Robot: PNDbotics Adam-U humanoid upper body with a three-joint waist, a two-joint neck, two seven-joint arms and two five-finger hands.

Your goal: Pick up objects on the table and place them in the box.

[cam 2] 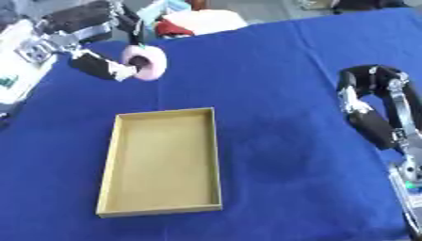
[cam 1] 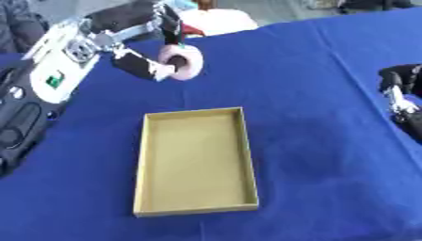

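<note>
A pink roll point(cam 1: 183, 61) with a dark hole hangs above the blue table, beyond the far end of the box. My left hand point(cam 1: 140, 63) is shut on it, with a finger over the top and the thumb in its hole. The shallow tan box point(cam 1: 194, 160) lies open and empty in the middle of the table. My right hand point(cam 2: 367, 106) hangs at the right edge with its fingers curled, holding nothing.
The blue cloth-covered table point(cam 1: 329, 155) spreads around the box. White and red things point(cam 2: 194, 21) lie at the far edge behind the roll. My left arm point(cam 1: 49, 80) fills the left side.
</note>
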